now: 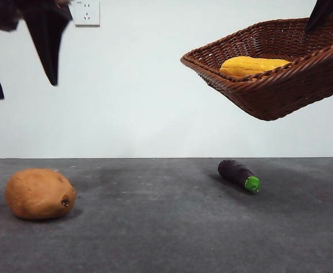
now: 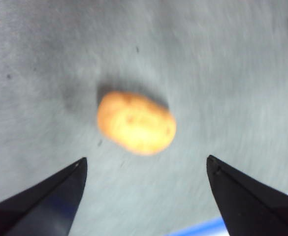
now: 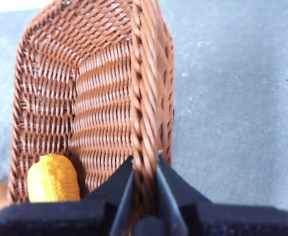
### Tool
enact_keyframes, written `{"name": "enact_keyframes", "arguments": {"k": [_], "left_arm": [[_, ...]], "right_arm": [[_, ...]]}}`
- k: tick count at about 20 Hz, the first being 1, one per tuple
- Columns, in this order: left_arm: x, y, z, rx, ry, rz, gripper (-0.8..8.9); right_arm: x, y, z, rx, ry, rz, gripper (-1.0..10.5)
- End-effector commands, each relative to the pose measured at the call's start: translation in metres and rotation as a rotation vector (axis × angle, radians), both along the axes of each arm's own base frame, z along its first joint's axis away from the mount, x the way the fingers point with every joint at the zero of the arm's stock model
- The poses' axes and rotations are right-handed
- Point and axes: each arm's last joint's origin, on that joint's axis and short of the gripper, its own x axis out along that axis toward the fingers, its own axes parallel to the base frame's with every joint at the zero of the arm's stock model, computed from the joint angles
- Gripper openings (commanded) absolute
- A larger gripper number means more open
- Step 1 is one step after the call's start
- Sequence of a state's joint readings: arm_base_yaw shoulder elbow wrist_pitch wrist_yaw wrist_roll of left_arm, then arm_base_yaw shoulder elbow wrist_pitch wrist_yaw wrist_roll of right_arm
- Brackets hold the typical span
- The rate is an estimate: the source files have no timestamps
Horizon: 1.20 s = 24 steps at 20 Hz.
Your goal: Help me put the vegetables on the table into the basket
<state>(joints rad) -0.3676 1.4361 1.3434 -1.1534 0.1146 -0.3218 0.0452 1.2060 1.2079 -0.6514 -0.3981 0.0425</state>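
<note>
The right gripper (image 3: 144,169) has its fingers pinched narrow on the braided rim of the basket (image 1: 291,85), which hangs tilted in the air, clear of the tabletop (image 1: 166,227), with open space beneath its lowest edge. The corn cob (image 1: 251,65) lies inside against the low side wall; the right wrist view shows only one rounded end of it. On the tabletop the potato (image 1: 40,193) sits toward one side and the eggplant (image 1: 238,174) lies well apart from it, below the raised basket, with bare surface between them. The left gripper (image 2: 146,164) hovers high above the potato, fingers spread wide and holding nothing. Its wrist view shows bare tabletop all round the potato but neither basket nor eggplant.
</note>
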Motion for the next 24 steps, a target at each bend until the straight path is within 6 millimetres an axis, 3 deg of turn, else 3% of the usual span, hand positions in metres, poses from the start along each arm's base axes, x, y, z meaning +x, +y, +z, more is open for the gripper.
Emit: {"name": "enact_keyframes", "arguments": {"k": [1,4,8,9,10,15,24], "left_arm": [[-0.001,-0.007,-0.012,0.008,0.041,0.19,4.09],[-0.001,-0.009,-0.023,0.046,0.097,0.347,4.11],[0.006,-0.025,-0.036,0.03,0.132,0.399,4.27],[0.008,-0.031,-0.042,0.033,0.147,0.411,4.76],[0.012,-0.037,-0.049,0.039,0.16,0.415,5.12],[0.022,-0.054,-0.08,0.103,0.23,0.402,5.12],[0.035,-0.059,-0.111,0.182,0.275,0.376,5.12]], "right_arm": [[0.001,0.001,0.004,0.017,-0.031,0.036,-0.1],[0.0,0.002,0.004,0.042,-0.029,0.071,-0.1],[0.0,0.002,0.004,0.041,-0.025,0.089,-0.1],[-0.001,0.003,0.004,0.042,-0.027,0.094,-0.1],[-0.001,0.003,0.004,0.04,-0.028,0.096,-0.1],[-0.002,0.002,0.002,0.027,-0.016,0.106,-0.1],[-0.001,0.003,0.003,0.018,-0.032,0.123,-0.1]]}}
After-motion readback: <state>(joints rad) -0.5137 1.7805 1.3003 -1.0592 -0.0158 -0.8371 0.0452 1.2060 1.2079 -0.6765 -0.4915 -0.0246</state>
